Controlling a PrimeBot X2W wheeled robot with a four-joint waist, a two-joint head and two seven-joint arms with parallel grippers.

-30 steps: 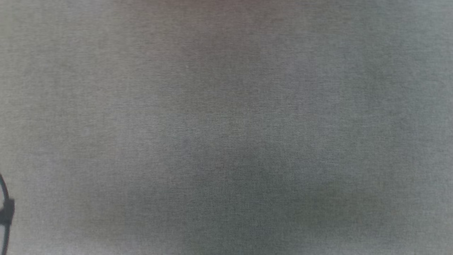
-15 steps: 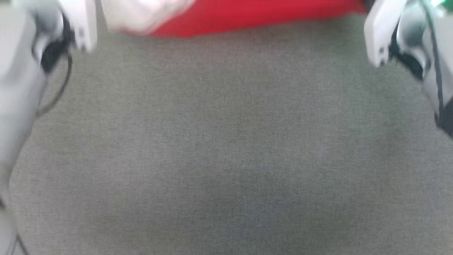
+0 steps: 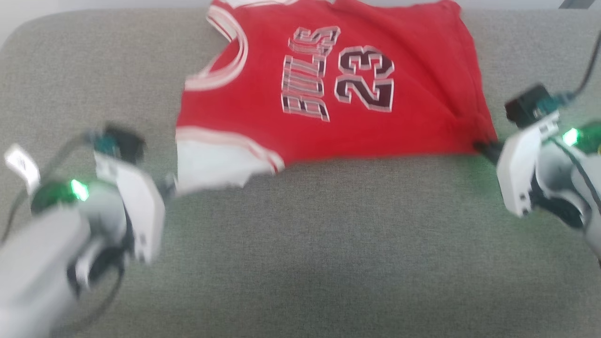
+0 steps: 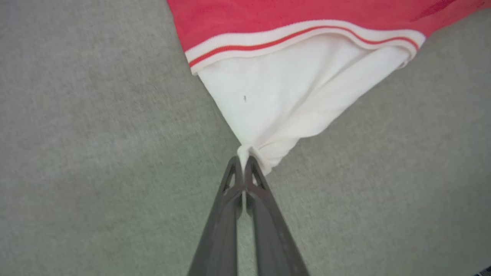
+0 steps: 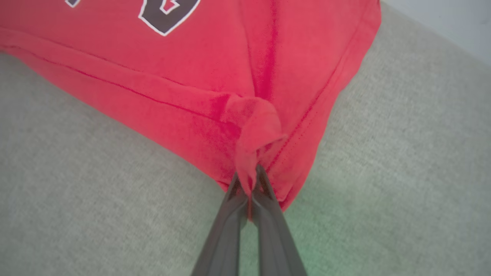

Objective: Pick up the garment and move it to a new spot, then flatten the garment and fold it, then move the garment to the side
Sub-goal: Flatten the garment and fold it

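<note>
The garment (image 3: 328, 89), a red jersey with dark white-outlined lettering and a white sleeve (image 3: 211, 164), lies spread sideways on the grey surface (image 3: 305, 244) at the top of the head view. My left gripper (image 3: 171, 185) is shut on the tip of the white sleeve (image 4: 276, 103), pinched between the dark fingers (image 4: 230, 199). My right gripper (image 3: 486, 148) is shut on a bunched red hem corner (image 5: 253, 134) at the garment's right side. In the left wrist view the striped trim (image 4: 291, 40) runs above the sleeve.
Grey woven fabric covers the whole work area, with broad free room in front of the garment. Its rounded far left corner (image 3: 28, 28) and far edge show against a pale background. Cables (image 3: 587, 70) trail from both wrists.
The head view has swung up from bare grey fabric, so the garment and both arms have come into the picture. Both grippers stay shut.
</note>
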